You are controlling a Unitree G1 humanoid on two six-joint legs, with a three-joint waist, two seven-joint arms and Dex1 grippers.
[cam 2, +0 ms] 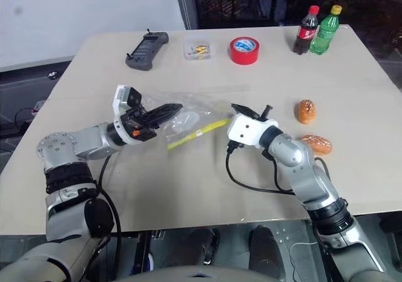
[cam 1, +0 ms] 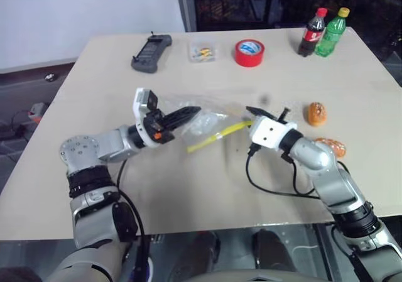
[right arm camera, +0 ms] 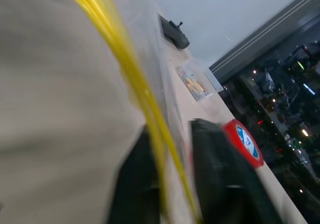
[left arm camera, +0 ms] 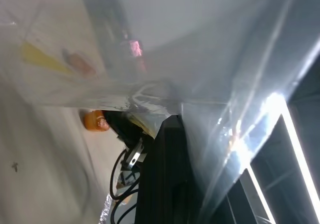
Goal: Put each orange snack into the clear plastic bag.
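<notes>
My left gripper (cam 1: 188, 113) is shut on the clear plastic bag (cam 1: 210, 115) and holds it lifted a little above the table's middle. The bag's yellow seal strip (cam 1: 217, 135) slants toward my right gripper (cam 1: 267, 112). In the right wrist view the two black fingers (right arm camera: 220, 174) sit either side of the yellow strip (right arm camera: 125, 69), closing on that edge. Two orange snacks lie on the table to the right of the right gripper, apart from it: one (cam 1: 316, 113) farther back, the other (cam 1: 331, 147) beside the right forearm. One snack (left arm camera: 92, 120) also shows past the bag in the left wrist view.
Along the table's far side lie a black handheld controller (cam 1: 151, 53), a small clear box of coloured bits (cam 1: 202, 51), a red tape roll (cam 1: 249, 52), a cola bottle (cam 1: 311, 32) and a green bottle (cam 1: 331, 32). A black cable loops under the right wrist (cam 1: 276, 191).
</notes>
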